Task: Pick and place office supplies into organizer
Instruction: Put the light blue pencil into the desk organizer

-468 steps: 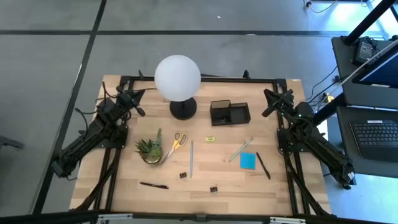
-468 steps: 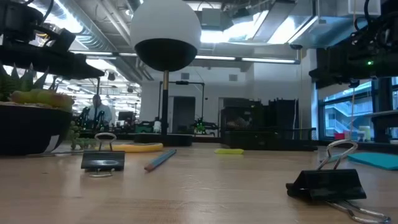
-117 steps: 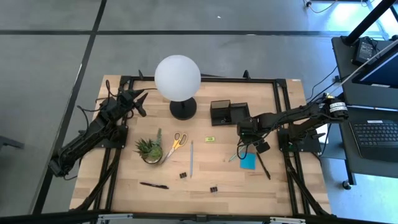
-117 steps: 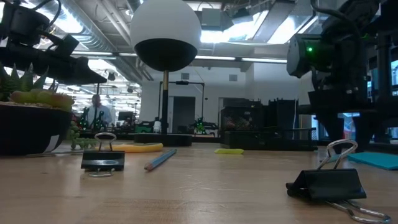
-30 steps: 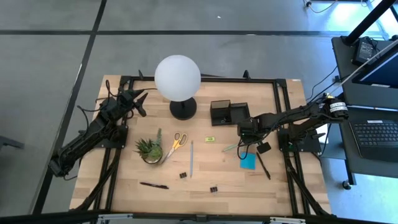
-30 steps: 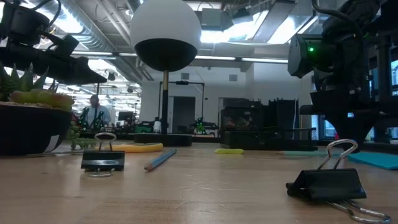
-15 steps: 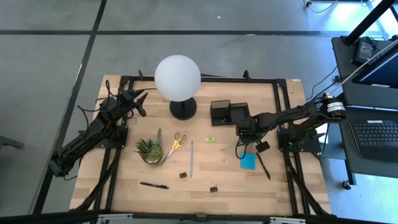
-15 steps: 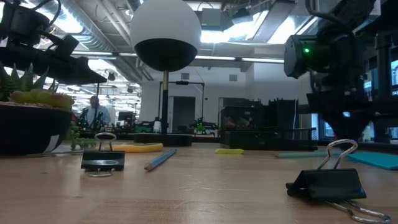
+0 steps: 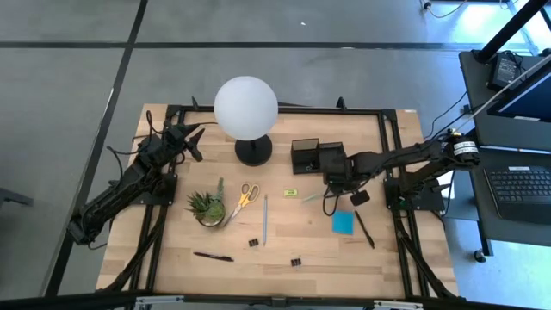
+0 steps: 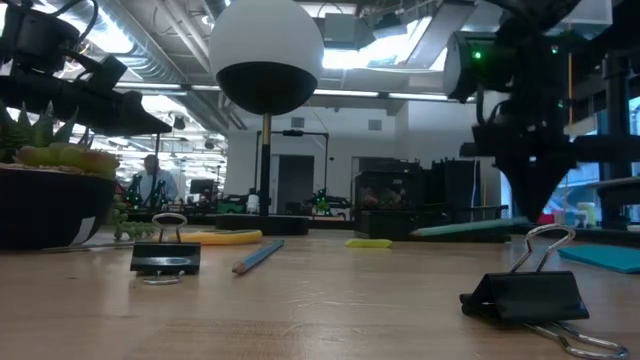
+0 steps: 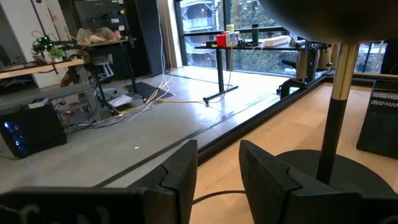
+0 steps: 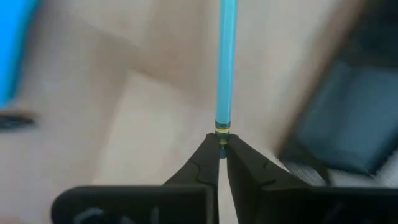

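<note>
My right gripper [image 9: 331,194] hangs just in front of the black organizer [image 9: 317,156], shut on a pale teal pencil [image 9: 311,198] that hovers above the wood. In the low view that pencil [image 10: 465,228] floats above the table. On the table lie the blue sticky-note pad [image 9: 343,222], a black pen [image 9: 364,229], yellow-handled scissors [image 9: 244,197], a blue pencil [image 9: 265,220], a small yellow piece [image 9: 291,192], two binder clips [image 9: 254,243] [image 9: 295,261] and another black pen [image 9: 213,256]. My left gripper [image 11: 217,171] waits open at the far left. My right gripper pinches the pencil's eraser end, just behind the metal band [image 12: 221,129], between its two fingertips [image 12: 208,163]. The fingers come from above, pointing down. The pencil sticks out about level toward the table's left, lifted clear of the wood.
A white globe lamp [image 9: 246,108] on a round black base [image 9: 253,151] stands left of the organizer. A small potted plant [image 9: 207,207] sits beside the scissors. A black frame [image 9: 284,110] runs along the table's edges.
My right gripper has risen and drifted toward the organizer and the table's far edge, staying shut. The teal pencil, which lay low by the table a second ago, now hangs about level, clear of the wood.
</note>
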`<state>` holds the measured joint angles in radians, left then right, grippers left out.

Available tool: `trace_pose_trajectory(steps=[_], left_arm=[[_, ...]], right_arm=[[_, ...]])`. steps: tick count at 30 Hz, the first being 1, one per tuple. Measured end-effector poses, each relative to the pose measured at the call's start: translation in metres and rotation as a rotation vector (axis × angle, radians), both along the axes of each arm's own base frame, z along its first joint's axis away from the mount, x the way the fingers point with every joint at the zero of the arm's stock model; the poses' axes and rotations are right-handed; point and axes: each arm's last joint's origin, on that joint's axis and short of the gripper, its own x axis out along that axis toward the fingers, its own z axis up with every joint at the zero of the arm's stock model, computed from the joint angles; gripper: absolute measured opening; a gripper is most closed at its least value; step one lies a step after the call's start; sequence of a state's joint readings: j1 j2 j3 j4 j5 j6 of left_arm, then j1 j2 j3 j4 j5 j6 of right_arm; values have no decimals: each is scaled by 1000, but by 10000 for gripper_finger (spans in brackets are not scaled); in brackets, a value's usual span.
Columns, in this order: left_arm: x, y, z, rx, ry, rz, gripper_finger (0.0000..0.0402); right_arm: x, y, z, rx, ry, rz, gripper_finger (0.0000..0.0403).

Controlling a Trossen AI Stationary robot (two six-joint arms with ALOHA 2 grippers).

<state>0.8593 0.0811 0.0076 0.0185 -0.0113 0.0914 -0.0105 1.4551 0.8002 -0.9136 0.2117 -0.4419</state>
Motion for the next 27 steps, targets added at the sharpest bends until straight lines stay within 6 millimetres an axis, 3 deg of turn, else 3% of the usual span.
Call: trace_pose_trajectory(steps=[8, 18, 21, 27], left_arm=[[0, 0, 0, 0, 0, 0, 114], [0, 0, 0, 0, 0, 0, 114], [0, 0, 0, 0, 0, 0, 114], [0, 0, 0, 0, 0, 0, 114]], right_arm=[[11, -9, 52, -319, 53, 9, 24], [20, -20, 126, -871, 43, 39, 24], [23, -21, 135, -920, 97, 132, 24], [29, -30, 132, -932, 178, 235, 24]])
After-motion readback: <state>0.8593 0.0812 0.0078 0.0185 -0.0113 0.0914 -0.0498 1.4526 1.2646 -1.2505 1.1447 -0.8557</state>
